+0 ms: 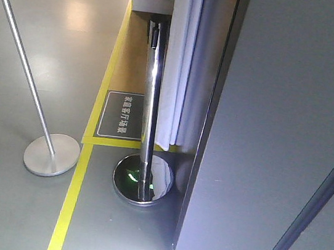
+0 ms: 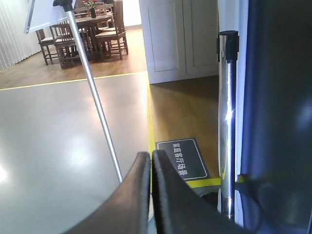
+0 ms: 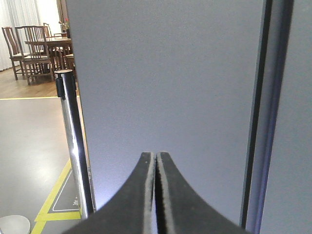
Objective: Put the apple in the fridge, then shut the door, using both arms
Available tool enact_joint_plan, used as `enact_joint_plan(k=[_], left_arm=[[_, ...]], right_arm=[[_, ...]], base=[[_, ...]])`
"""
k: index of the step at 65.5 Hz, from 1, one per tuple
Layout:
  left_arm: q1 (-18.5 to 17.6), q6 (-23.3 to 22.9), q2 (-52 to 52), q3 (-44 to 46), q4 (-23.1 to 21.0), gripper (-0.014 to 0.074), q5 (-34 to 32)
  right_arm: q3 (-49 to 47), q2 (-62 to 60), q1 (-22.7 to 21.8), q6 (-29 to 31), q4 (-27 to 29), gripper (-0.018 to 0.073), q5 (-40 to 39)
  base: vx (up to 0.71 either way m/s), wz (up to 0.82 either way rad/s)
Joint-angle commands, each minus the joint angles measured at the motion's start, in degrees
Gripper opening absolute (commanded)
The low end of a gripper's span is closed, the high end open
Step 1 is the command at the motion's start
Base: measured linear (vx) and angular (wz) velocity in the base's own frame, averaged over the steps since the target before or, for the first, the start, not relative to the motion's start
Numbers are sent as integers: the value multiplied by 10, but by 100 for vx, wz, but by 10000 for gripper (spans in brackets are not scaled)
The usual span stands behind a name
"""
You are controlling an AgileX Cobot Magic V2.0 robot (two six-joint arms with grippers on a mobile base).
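Left of the door (image 1: pixel 277 134) stands a chrome post (image 1: pixel 150 110); your left tool (image 2: pixel 151 161) hangs beside it, pinched together and empty. Your right tool (image 3: pixel 156 161) faces the door's grey outer face, likewise pressed together. No apple shows, so it is probably inside. You look to be on the closing step; next, confirm the door sits flush.

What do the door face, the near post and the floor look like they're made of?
Door: matte grey panel, faintly grainy, no glare; painted metal or laminate, can't tell which.
Post: polished chrome-like metal; mirror reflections along the shaft and on its base.
Floor: smooth grey coating with a soft sheen; blurred light patches suggest epoxy or vinyl, marked with yellow tape.
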State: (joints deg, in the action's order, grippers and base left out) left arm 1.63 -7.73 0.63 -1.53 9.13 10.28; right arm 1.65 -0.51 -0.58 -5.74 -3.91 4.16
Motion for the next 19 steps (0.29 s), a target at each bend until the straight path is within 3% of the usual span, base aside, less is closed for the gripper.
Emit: enact_joint_plan(k=[1,19], left_arm=[[-1,-1,10,-9,0,-8,-38],[-1,-1,10,-9,0,-8,-38]], right_arm=[[6,-3,0,2,-6,-2,-45],[6,-3,0,2,-6,-2,-45]], base=[[0,0],[0,0]])
